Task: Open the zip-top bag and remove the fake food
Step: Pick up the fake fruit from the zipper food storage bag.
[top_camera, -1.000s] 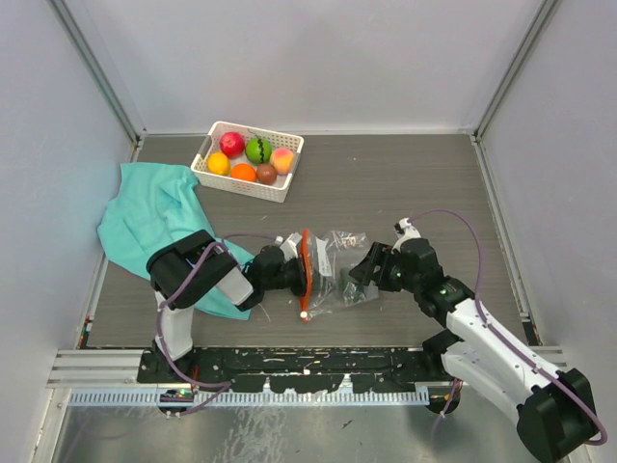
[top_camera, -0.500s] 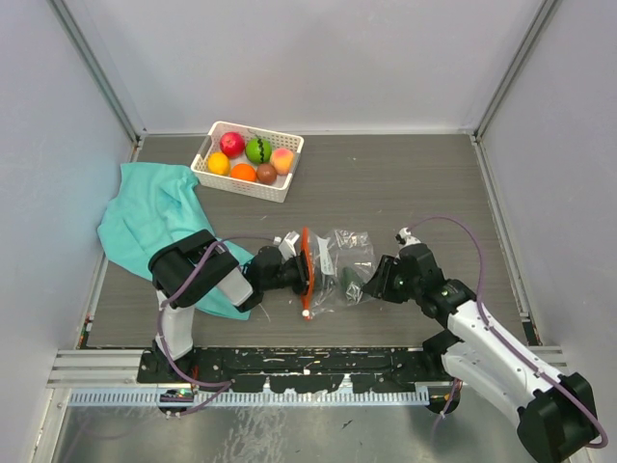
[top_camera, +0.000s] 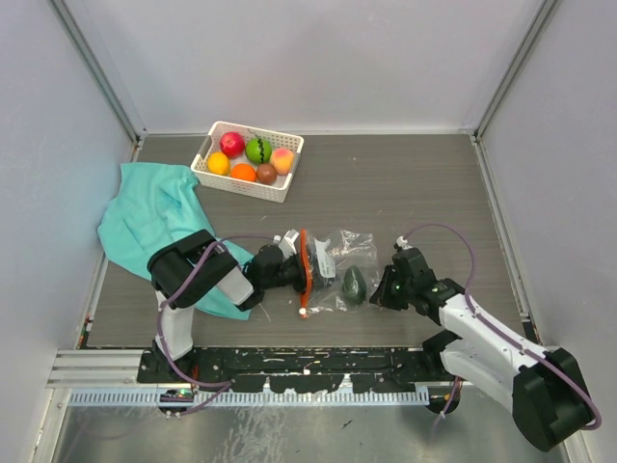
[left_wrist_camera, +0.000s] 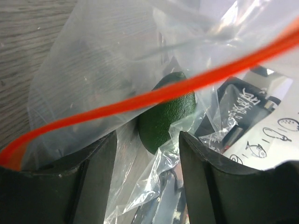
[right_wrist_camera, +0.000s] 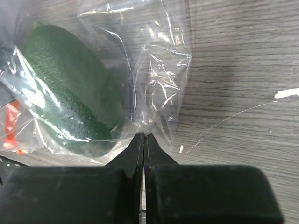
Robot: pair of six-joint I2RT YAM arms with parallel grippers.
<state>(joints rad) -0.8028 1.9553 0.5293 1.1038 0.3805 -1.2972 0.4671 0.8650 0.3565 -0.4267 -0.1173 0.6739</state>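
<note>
The zip-top bag [top_camera: 333, 260], clear with an orange-red zipper strip [top_camera: 305, 270], lies on the table between my two arms. One dark green piece of fake food [top_camera: 354, 285] sits inside it. My left gripper [top_camera: 292, 273] is at the zipper end. In the left wrist view, the left gripper [left_wrist_camera: 148, 140] stands open with loose bag film between its fingers and the green fruit [left_wrist_camera: 168, 116] just beyond. My right gripper [right_wrist_camera: 144, 136] is shut, pinching the bag's thin far edge, with the fruit [right_wrist_camera: 70, 102] to its left.
A white slotted basket [top_camera: 241, 185] at the back left holds several coloured plastic fruits [top_camera: 253, 154]. A teal cloth [top_camera: 154, 217] lies along the left side, partly under the left arm. Grey walls close in the table on three sides.
The right gripper has come in lower and closed on the bag's far edge. The left gripper has opened at the zipper end. The dark green fruit now shows more plainly inside the bag.
</note>
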